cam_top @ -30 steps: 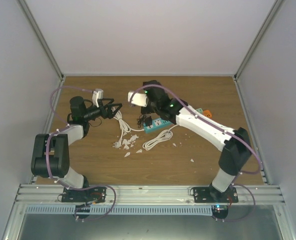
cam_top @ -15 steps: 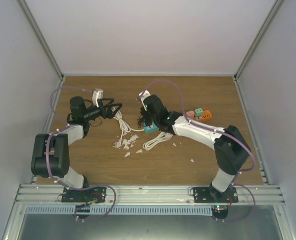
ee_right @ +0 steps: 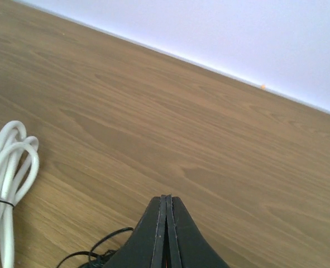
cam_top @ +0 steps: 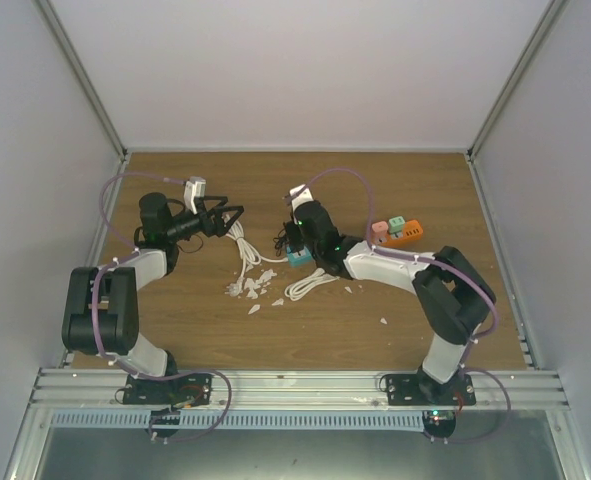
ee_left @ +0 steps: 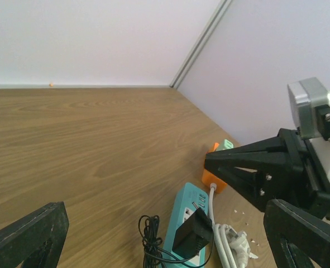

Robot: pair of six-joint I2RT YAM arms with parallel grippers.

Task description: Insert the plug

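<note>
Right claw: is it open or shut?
Shut. In its wrist view the right claw shows its two black fingers pressed flat together, with nothing visible between them.

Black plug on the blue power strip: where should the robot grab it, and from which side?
Probably the black plug by its boxy body, pinched across its flat side faces, coming from above. It sticks up off the teal power strip, and its thin cord bunches beside it, so avoid that side.
</note>
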